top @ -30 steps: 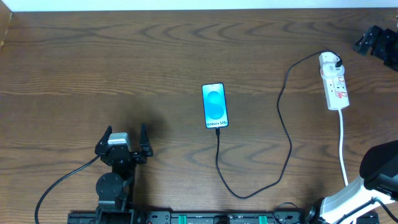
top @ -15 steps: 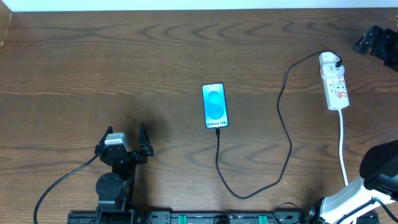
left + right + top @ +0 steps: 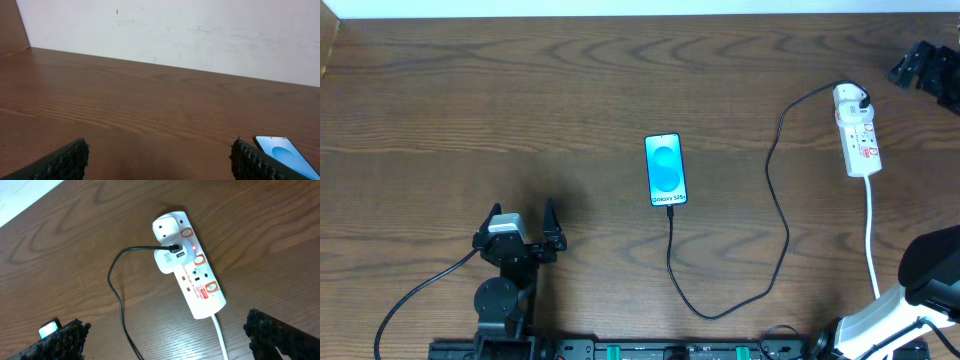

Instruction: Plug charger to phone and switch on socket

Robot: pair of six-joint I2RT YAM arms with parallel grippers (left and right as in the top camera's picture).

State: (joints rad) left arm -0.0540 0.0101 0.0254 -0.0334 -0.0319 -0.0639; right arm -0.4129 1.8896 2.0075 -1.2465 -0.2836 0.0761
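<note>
The phone (image 3: 665, 170) lies face up mid-table with its blue screen lit. It also shows in the left wrist view (image 3: 285, 150) and the right wrist view (image 3: 48, 329). The charger cable (image 3: 780, 200) runs from the phone's near edge in a loop to the white adapter (image 3: 170, 260) plugged into the socket (image 3: 860, 140). A small red light glows on the socket (image 3: 200, 287) beside the adapter. My left gripper (image 3: 520, 222) is open and empty near the front left, well above the table (image 3: 160, 162). My right gripper (image 3: 165, 340) is open and empty, high above the socket.
The socket's white cord (image 3: 871, 230) runs toward the front right, past my right arm's base (image 3: 920, 280). A white wall (image 3: 175, 30) borders the table's far edge. Bare wood lies between my left gripper and the phone.
</note>
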